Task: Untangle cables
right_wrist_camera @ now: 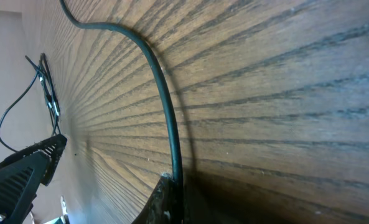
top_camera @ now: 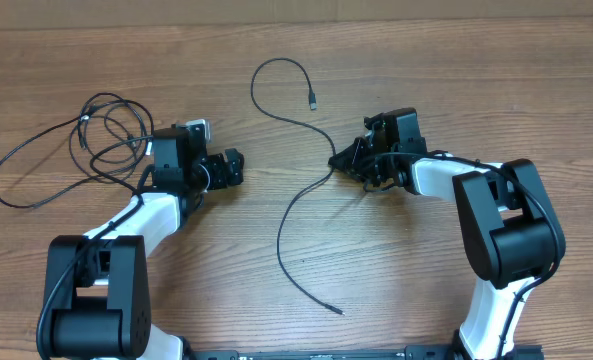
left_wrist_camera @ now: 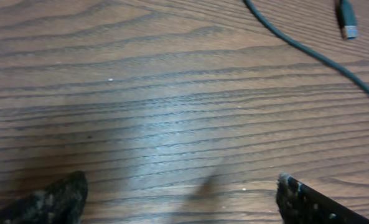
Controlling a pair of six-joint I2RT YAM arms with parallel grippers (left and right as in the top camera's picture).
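One thin black cable lies alone across the middle of the table, with a silver-tipped plug at its far end. My right gripper is shut on this cable partway along. In the right wrist view the cable runs straight down into the closed gripper. More cables lie bunched in loose loops at the far left. My left gripper stands open between the bunch and the lone cable, holding nothing. Its fingertips are wide apart over bare wood, with the cable and plug beyond them.
The wooden table ends at its far edge along the top of the overhead view. The left arm shows at the lower left of the right wrist view, with the bunched cables behind it.
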